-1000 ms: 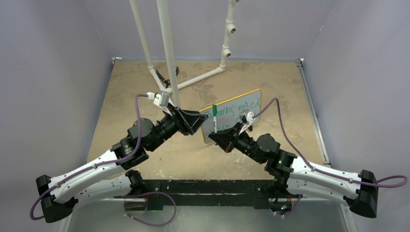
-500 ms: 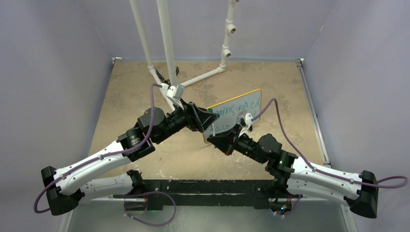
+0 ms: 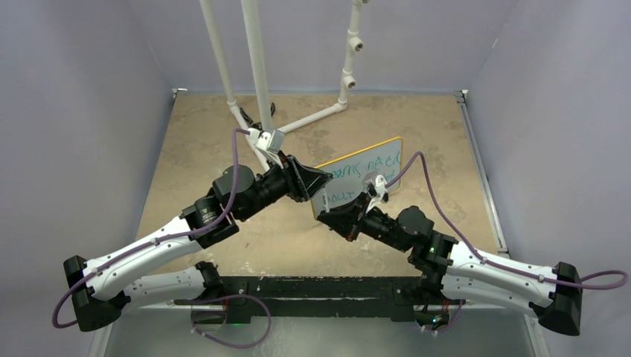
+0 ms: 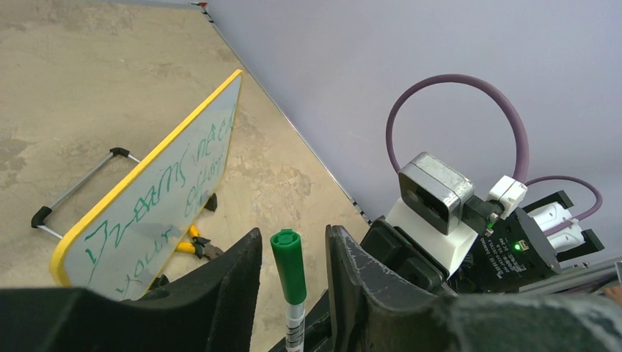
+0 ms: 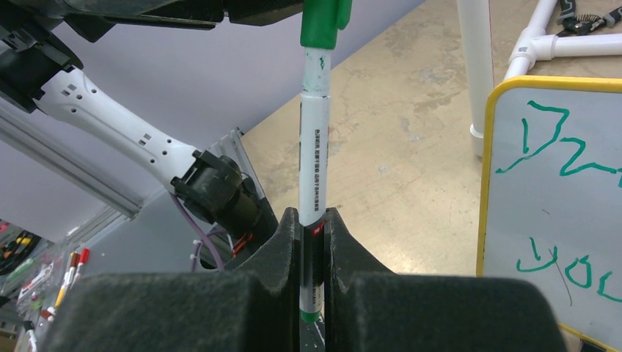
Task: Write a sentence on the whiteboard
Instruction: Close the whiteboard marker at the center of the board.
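The whiteboard with its yellow rim stands tilted on the table, right of centre. The sentence runs across it in green marker. The left wrist view takes in the board and its lettering, and the right wrist view catches its left edge. My right gripper is shut on the barrel of a white marker, held upright. The marker's green cap stands between the jaws of my left gripper, with a gap on each side. Both grippers meet just left of the board.
A white PVC pipe frame rises from the back of the table, close behind the left gripper. Yellow-handled pliers lie under the board beside its black feet. Purple-grey walls enclose the table on three sides.
My left arm has swung right and forward, so its jaws now flank the marker cap that stood free a second ago. The right gripper has shifted slightly with the marker.
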You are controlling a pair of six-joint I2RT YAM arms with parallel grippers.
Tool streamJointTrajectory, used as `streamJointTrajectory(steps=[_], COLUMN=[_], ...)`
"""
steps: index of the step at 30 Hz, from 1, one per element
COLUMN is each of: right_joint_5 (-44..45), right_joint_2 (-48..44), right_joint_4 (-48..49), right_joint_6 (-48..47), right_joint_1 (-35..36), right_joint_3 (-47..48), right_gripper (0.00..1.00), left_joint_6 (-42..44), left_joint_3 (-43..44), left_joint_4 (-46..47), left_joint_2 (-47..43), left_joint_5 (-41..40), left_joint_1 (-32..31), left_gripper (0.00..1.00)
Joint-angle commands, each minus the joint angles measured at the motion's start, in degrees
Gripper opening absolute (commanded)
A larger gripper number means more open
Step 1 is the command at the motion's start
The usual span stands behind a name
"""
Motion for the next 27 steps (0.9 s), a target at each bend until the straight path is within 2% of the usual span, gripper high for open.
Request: streamJointTrajectory(steps=[1, 10, 27], right_joint_5=[-0.8, 1.6, 8.5], right_joint_2=[0.4, 1.4, 0.1], right_joint_4=[2.3, 0.4, 2.6], right_joint_6=[-1.1, 1.0, 5.1], right_joint_1=[0.0, 0.0, 0.0], right_joint_3=[0.5, 2.6, 3.6], right_gripper=[0.0, 0.0, 0.0], left_joint_6=[0.0, 1.0, 1.3], left_joint_3=[-0.2, -3.7, -9.6], left_joint_4=[2.4, 3.7, 6.8], left_joint_2=[-1.0, -2.0, -5.0], left_joint_5=[0.6, 1.2, 5.6], left_joint_1=[0.3, 0.4, 0.4], left_gripper=[0.34, 0.0, 0.0])
